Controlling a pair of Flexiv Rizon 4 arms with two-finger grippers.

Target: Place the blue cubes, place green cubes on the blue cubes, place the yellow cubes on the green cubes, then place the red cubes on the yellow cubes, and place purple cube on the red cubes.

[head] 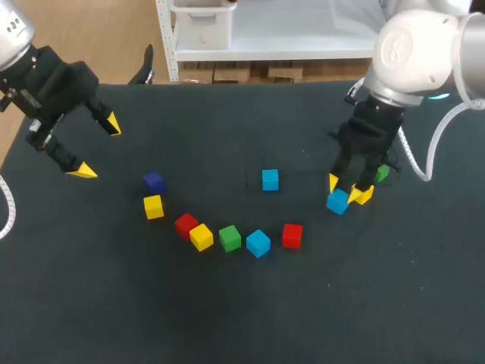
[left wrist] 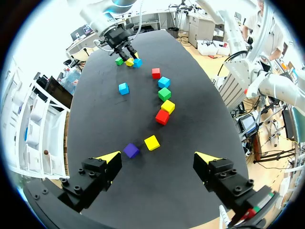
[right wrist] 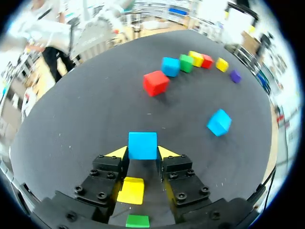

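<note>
table (head: 227, 303) | surface: dark, matte, flat | extent: fills most of the head view

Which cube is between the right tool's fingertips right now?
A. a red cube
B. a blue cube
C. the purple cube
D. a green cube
B: in the right wrist view, a blue cube sits between the yellow tips of the right tool, with a tip against each of its sides.
</note>
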